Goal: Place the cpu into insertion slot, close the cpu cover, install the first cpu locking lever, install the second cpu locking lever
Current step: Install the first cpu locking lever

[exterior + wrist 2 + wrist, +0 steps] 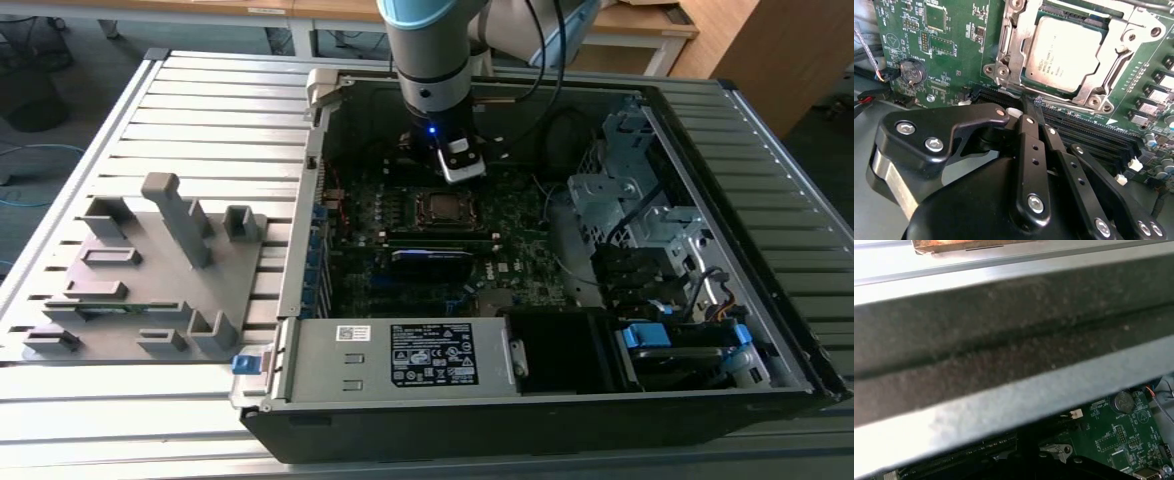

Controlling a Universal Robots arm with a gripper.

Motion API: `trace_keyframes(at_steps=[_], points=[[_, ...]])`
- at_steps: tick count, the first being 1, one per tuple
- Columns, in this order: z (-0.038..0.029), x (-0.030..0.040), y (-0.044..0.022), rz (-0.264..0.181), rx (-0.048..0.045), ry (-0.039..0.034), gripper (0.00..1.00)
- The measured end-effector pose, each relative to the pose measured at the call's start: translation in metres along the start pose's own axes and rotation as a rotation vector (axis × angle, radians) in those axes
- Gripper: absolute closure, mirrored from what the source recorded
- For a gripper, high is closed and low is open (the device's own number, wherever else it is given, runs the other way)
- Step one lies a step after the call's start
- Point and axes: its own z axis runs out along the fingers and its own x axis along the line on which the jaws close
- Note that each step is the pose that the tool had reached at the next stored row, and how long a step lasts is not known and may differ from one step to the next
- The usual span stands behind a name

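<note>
Claw (1029, 106), second wrist view: black linkage in the foreground, fingers drawn narrow, tips close together, nothing visible between them; tips aimed past the long black memory slots (1094, 131) towards the near edge of the socket; just beyond these slots, the cpu (1064, 50), pale metal face upward, lying flat and seated; around it the cpu cover (1089, 97), a silvery frame lying down over the chip's margins, the chip showing through its window; a locking lever (1003, 47) runs along one side of the frame, latched or not cannot be told; farther off, green board with a coin cell (910, 71).

Governing relation: the cpu lies directly ahead of the tips, apart from them, with the memory slots between; the fingers' long axis points roughly at the near edge of the cover.

Exterior view: claw (461, 160) hangs inside the open computer case (747, 130), just beside the insertion slot (443, 206) on its far side; case resting on a slatted tabletop (200, 110); grey fixture tray (147, 270) towards the exterior view's left, well apart.
</note>
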Motion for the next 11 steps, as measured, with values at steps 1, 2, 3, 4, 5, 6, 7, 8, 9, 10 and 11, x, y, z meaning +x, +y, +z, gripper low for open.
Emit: trace_keyframes(at_steps=[1,2,3,4,5,6,7,8,9,10,11], points=[[0.0,-0.0001,-0.0002,0.0,0.001,-0.0003,0.9],[-0.0001,-0.0001,-0.0003,0.0,0.0021,-0.0005,0.9],[-0.0001,-0.0001,-0.0003,-0.001,0.0022,-0.0005,0.9],[-0.0001,-0.0001,-0.0003,-0.001,0.0023,-0.0006,0.9],[-0.0001,-0.0001,-0.0003,-0.001,0.0024,-0.0006,0.9],[0.0,-0.0001,-0.0003,-0.001,0.0025,-0.0007,0.9],[0.0,-0.0001,-0.0003,-0.001,0.0027,-0.0008,0.9],[-0.0001,-0.0001,-0.0003,-0.001,0.0032,-0.0009,0.9],[0.0,-0.0001,-0.0004,-0.001,0.0031,-0.001,0.9],[0.0002,-0.0001,-0.0005,-0.001,0.0032,-0.0009,0.9],[0.0004,0.0,-0.0006,-0.001,0.0033,-0.001,0.9]])
